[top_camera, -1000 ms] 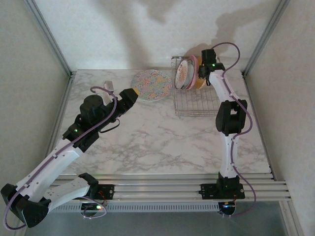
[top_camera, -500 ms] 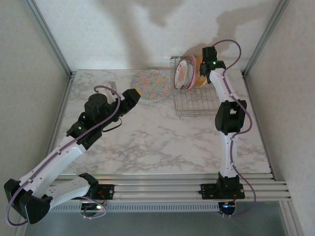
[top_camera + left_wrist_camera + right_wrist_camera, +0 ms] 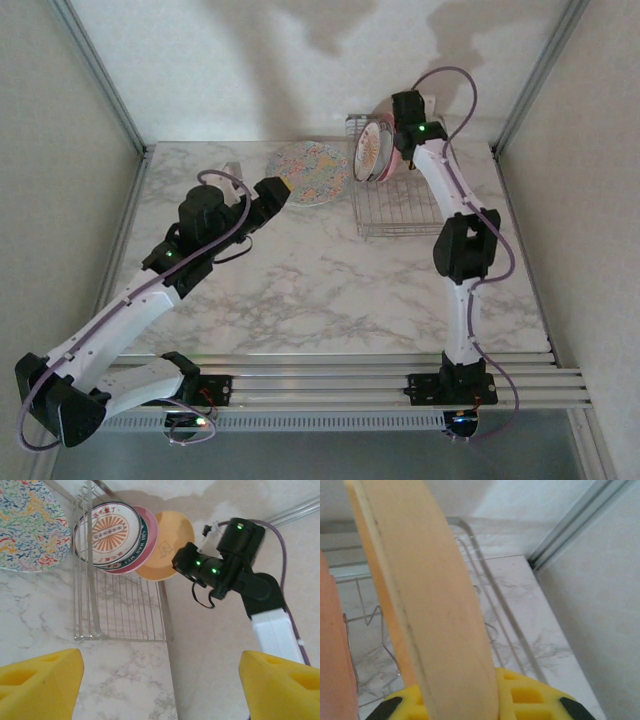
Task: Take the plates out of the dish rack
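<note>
At rack (image 3: pixel 125 607), right jaws grip orange-yellow plate (image 3: pixel 170 542)

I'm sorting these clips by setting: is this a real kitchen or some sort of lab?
Most likely a lab test cell, not a kitchen: a marble-patterned table boxed in by white panels and aluminium posts, two robot arms bolted to rails at its near edge, and a dish rack with plates.

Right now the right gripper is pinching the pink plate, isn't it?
Not quite. The right gripper is pinching the orange plate, not the pink plate next to it. The right wrist view shows the orange rim between its fingers.
</note>
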Tool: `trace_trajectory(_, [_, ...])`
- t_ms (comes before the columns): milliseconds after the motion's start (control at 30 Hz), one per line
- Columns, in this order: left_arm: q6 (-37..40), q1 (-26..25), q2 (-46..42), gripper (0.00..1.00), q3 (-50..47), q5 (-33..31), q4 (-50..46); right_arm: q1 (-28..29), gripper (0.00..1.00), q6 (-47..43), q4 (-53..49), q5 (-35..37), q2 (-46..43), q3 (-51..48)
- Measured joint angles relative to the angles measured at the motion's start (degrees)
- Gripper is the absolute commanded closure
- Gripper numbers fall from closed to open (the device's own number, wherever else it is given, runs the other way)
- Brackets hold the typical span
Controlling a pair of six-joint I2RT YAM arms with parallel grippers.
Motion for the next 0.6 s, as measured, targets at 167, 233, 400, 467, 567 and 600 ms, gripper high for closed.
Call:
trace_trajectory(167, [-0.17,-1.03,4.24,0.19,2.75,1.31,2.56,-0.04,1.0,-0.98,2.1,1.44,-12.9,-7.23])
trace_trajectory(233, [-0.35,-1.84,7.08,0.19,4.42,2.19,4.0,-0.04,1.0,-1.07,2.75,1.57,-18.56,-10.25])
trace_trajectory(400, [-0.35,-4.33,17.2,0.18,11.63,5.09,6.36,-0.92,1.0,0.37,2.69,-2.82,-31.65,-17.59])
trace_trajectory(467, [-0.39,-5.49,21.66,0.18,15.06,6.51,7.5,-2.1,1.0,2.14,1.81,-6.82,-36.11,-20.11])
trace_trajectory(567, [-0.98,-7.17,28.63,0.17,20.57,8.68,8.63,-4.72,1.0,5.55,0.13,-15.96,-42.16,-23.76])
trace_trajectory(600, [-1.25,-7.67,30.84,0.17,22.27,9.33,9.09,-5.49,1.0,6.71,-0.48,-18.8,-43.76,-24.79])
